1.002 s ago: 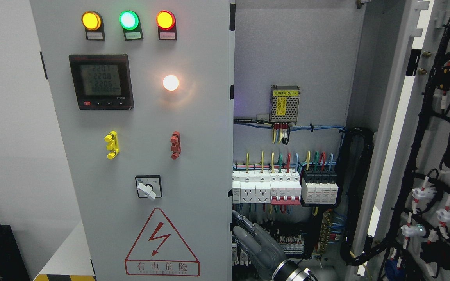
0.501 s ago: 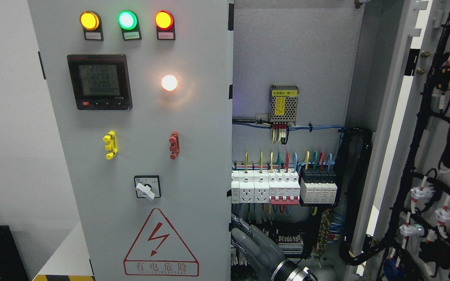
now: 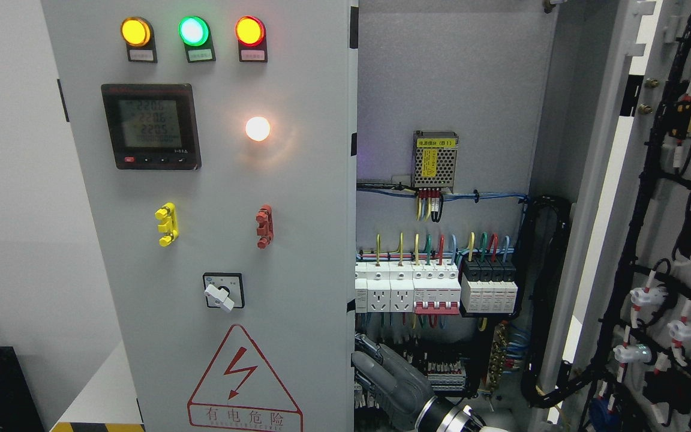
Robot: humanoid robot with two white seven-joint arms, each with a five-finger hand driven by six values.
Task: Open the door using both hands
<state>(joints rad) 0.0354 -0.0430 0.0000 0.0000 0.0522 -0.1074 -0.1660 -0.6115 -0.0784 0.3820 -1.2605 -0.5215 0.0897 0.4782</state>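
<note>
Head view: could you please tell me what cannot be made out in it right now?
- Right hand: its fingertips sit at the left door edge; contact unclear, wrist cut off by the bottom edge.
- Left hand: out of frame.
- Meter: digits too blurred to read.
- Labels under the lamps: too small.
- Right door: cropped by the right edge.

There is just the one camera, up on the robot's head, facing straight into the electrical cabinet (image 3: 441,90) from close by. The left door (image 3: 219,240) and the open interior wiring fill nearly its whole view.
</note>
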